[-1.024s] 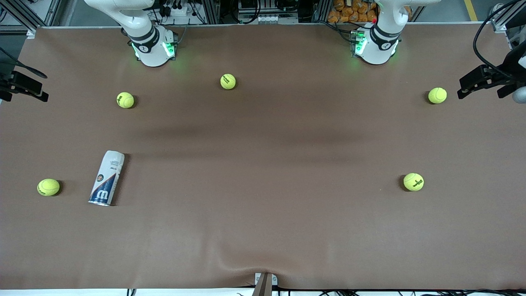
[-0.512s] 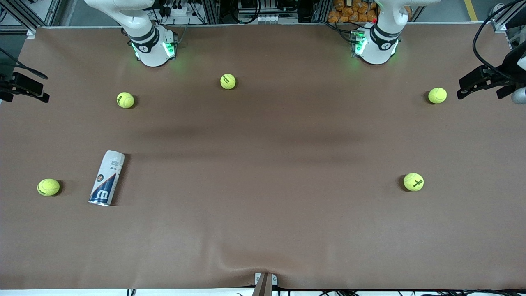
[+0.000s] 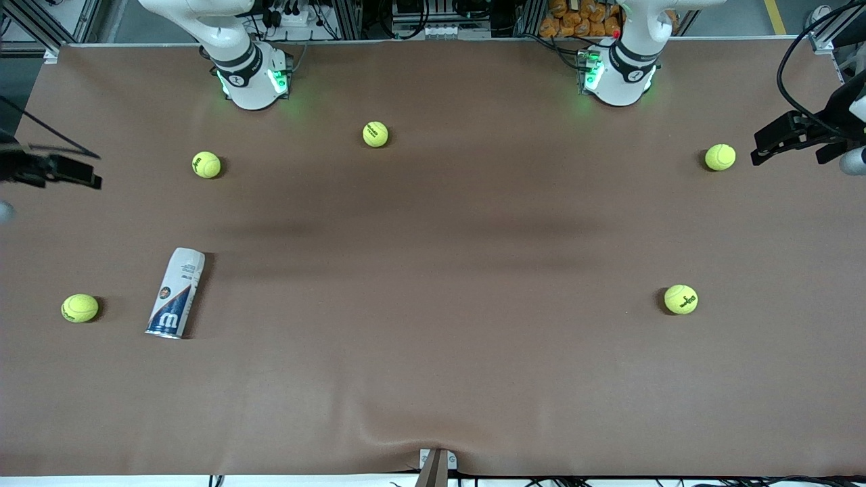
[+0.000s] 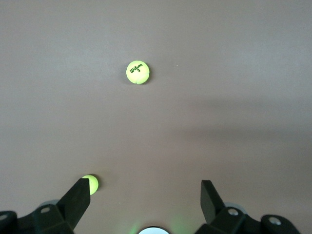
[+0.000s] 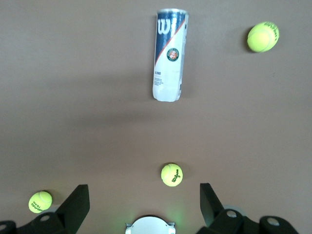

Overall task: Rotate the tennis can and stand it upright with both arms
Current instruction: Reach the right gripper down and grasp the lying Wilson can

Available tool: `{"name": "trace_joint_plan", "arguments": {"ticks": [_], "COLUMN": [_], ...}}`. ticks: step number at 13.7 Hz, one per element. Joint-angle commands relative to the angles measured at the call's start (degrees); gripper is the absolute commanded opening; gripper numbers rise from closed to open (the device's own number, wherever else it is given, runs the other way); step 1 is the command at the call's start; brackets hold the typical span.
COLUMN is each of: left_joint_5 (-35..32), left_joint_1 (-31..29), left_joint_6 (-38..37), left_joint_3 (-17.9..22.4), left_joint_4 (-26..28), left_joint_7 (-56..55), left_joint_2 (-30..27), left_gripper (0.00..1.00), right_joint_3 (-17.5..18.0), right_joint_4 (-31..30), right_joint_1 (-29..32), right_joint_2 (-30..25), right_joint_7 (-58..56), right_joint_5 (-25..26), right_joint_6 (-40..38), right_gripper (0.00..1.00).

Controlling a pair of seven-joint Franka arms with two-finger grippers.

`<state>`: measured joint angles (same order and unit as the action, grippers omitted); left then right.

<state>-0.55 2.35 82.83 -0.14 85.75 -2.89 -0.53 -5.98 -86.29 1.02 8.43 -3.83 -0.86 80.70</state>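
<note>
Two arms: the left stands by, the right has begun to move down and in; both are still raised high over opposite ends of the table, nothing held.
Table (image 3: 433, 379): brown covering, bearing one can and five balls.
Left gripper (image 4: 144, 192): up over the left arm's end of the table; fingers (image 4: 78, 197) spread wide, bare covering between them.
Right gripper (image 5: 144, 197): up over the right arm's end of the table; fingers (image 5: 78, 202) spread wide, bare covering between them.
Tennis can (image 3: 176, 292): lying on its side toward the right arm's end of the table, well clear of both sets of fingers; label with "W" logo faces up, the logo end nearer the front camera. In the right wrist view (image 5: 169, 53) it lies well apart from the right fingertips, long axis roughly in line with the gap between them.
Ball beside can (image 3: 80, 308): just beside the can, toward the table's edge at the right arm's end; touching no finger.
Ball under right gripper (image 5: 171, 174): on the covering between the can and the right fingers, apart from both.
Ball by right finger (image 5: 40, 201): near one right fingertip in the wrist view, on the table below it.
Ball ahead of left gripper (image 4: 138, 72): well apart from the left fingers, printed side up.
Ball by left finger (image 4: 90, 184): partly hidden by one left fingertip in the wrist view.
</note>
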Motion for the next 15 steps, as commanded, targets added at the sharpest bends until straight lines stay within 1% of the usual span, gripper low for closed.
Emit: {"name": "trace_joint_plan", "arguments": {"ticks": [1,3,5,9,10,15], "left_joint_5": [-0.33,-0.33,-0.33,-0.33,-0.25,-0.16], "left_joint_1": [0.02,0.11,-0.16,-0.60,-0.51,0.19], "left_joint_6": [-0.74,-0.83,-0.83,-0.83,-0.83,-0.65], "left_joint_3": [0.05,0.05,0.05,0.31,0.31,0.14], "left_joint_4": [-0.14,-0.14,-0.14,-0.31,-0.32,-0.40], "left_joint_7": [1.22,1.22,1.31,2.27,2.28,2.01], "left_joint_2": [0.00,0.09,0.09,0.26,0.26,1.32], "left_gripper": [1.00,1.00,1.00,1.00,1.00,1.00], "right_joint_3": [0.53,0.44,0.53,0.53,0.53,0.62], "right_joint_4": [0.86,0.51,-1.15,-9.05,-10.20,-10.30], "right_joint_1": [1.27,1.27,1.79,1.97,2.06,2.67], "right_joint_2": [5.61,8.16,10.19,13.00,14.05,22.31], "right_joint_7": [-0.21,-0.21,-0.21,-0.12,-0.04,-0.30], "right_joint_5": [0.51,0.51,0.42,0.07,-0.10,-0.37], "right_joint_6": [0.42,2.87,6.82,20.95,23.86,34.60], "right_gripper": [1.00,1.00,1.00,1.00,1.00,1.00]}}
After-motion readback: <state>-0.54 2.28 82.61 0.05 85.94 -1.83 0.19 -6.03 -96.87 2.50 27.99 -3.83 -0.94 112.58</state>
